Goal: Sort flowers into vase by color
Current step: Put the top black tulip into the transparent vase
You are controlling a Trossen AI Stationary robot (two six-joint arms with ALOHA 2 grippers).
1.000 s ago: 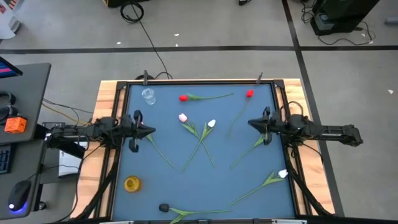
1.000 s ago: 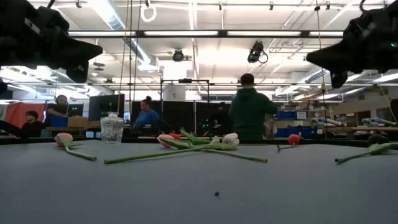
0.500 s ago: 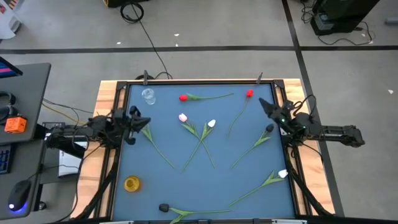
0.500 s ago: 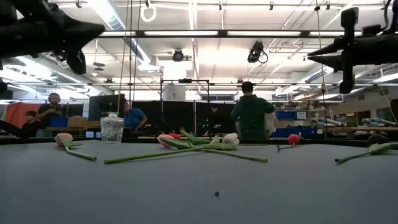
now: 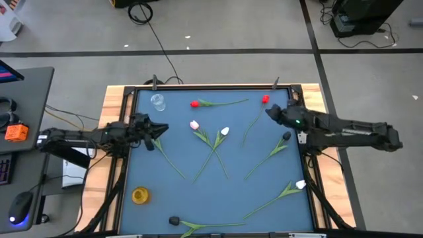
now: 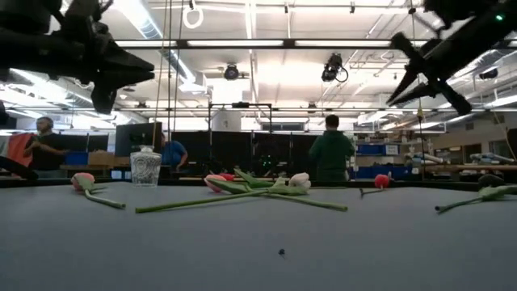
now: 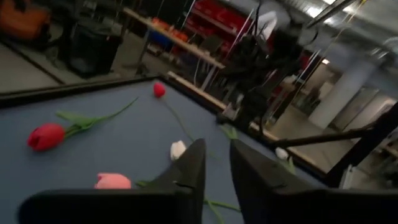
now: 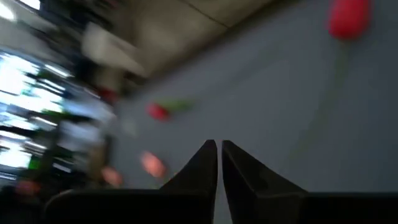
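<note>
Several flowers lie flat on the blue table (image 5: 172,198), none of them touched. Among them are a red one (image 5: 194,104), a second red one (image 5: 265,100), a pink one (image 5: 194,125), a white one (image 5: 225,131) and a dark one (image 5: 285,137). My left gripper (image 5: 162,129) hangs level above the table's left edge, its fingers a narrow gap apart (image 7: 216,168), with nothing between them. My right gripper (image 5: 268,111) hangs over the far right of the table, slanting down near the second red flower, shut (image 8: 218,149) and empty.
A clear glass vase (image 5: 157,101) stands at the far left and a yellow vase (image 5: 140,195) at the near left. Another white flower (image 5: 301,185) and another dark one (image 5: 174,220) lie near the front edge. People move in the room beyond the table.
Both arms have moved from their resting poses. My right gripper has swung toward the table's far edge, near the red flower at the far right, rolling and tipping downward. My left gripper has moved a little and rolled. No flower has moved.
</note>
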